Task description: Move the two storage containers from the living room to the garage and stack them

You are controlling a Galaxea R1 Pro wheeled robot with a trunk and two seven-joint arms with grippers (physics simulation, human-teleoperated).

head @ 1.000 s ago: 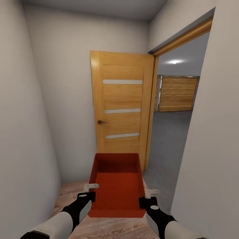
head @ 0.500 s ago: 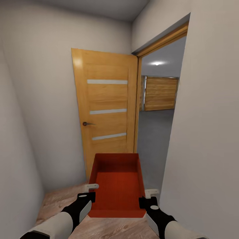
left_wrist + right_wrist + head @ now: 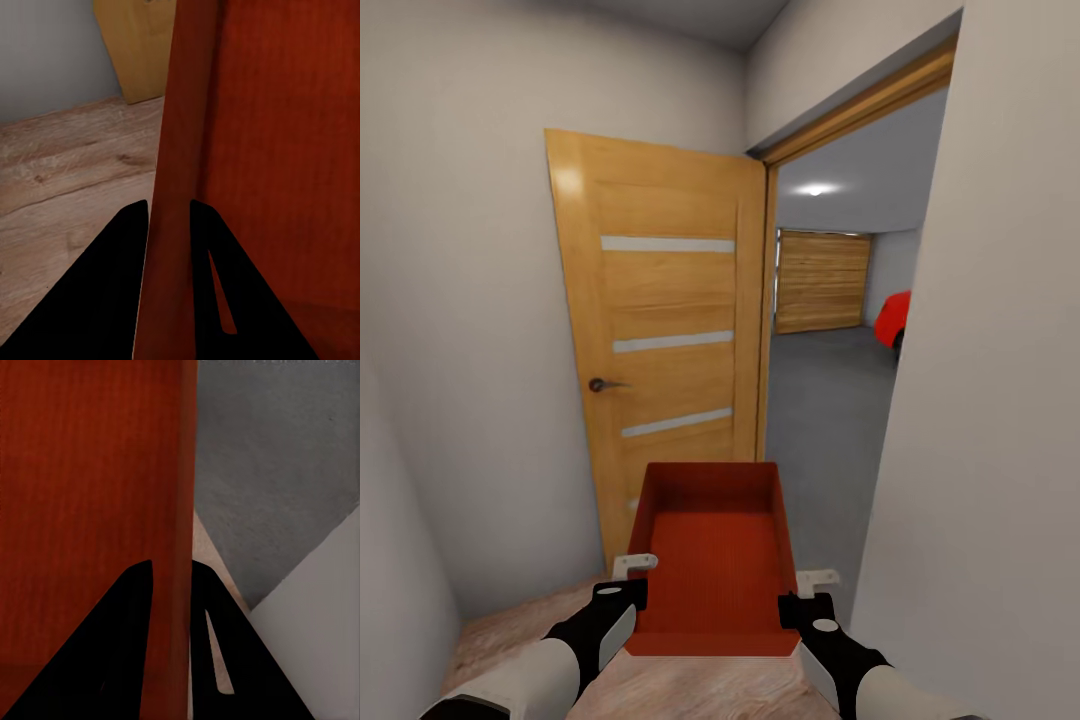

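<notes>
Orange-red storage container (image 3: 712,560) hangs between both grippers just short of the open wooden door (image 3: 660,340). Left gripper (image 3: 169,217) pinches one side wall, right gripper (image 3: 172,577) the other. Past the door lies the garage's grey floor (image 3: 820,400): neither placing nor stacking is done. The wrist views show each wall clamped between fingers.

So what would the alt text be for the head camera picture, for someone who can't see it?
Two robot arms carry an open orange-red storage container, the left tool and right tool each clamped on a side wall. Ahead stands an open wooden door with frosted strips, and beside it a doorway shows a grey floor and part of something red.
</notes>
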